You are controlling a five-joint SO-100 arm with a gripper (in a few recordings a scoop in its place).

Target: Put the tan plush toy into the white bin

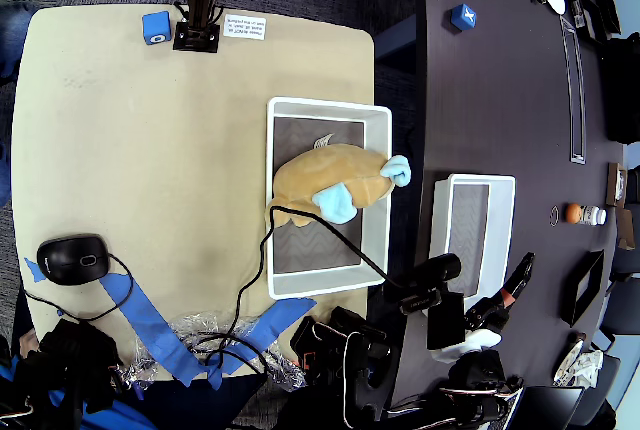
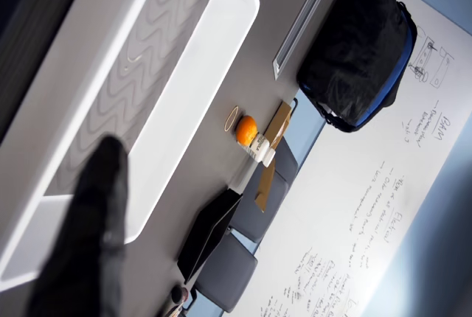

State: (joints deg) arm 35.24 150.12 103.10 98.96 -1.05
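Observation:
In the overhead view the tan plush toy lies on its side inside the white bin on the tan table. One light blue paw rests on the bin's right rim and another sits on the toy's front. My gripper is far from it, over the dark table by the lower right corner of a smaller white bin. In the wrist view one black finger shows at the lower left over that smaller bin. Nothing is seen in the gripper, and I cannot make out how its jaws stand.
A black cable crosses the white bin's near corner. A computer mouse and blue tape strips lie at the tan table's lower left, a blue cube at its top. The dark table carries another blue cube, an orange ball and a black bag.

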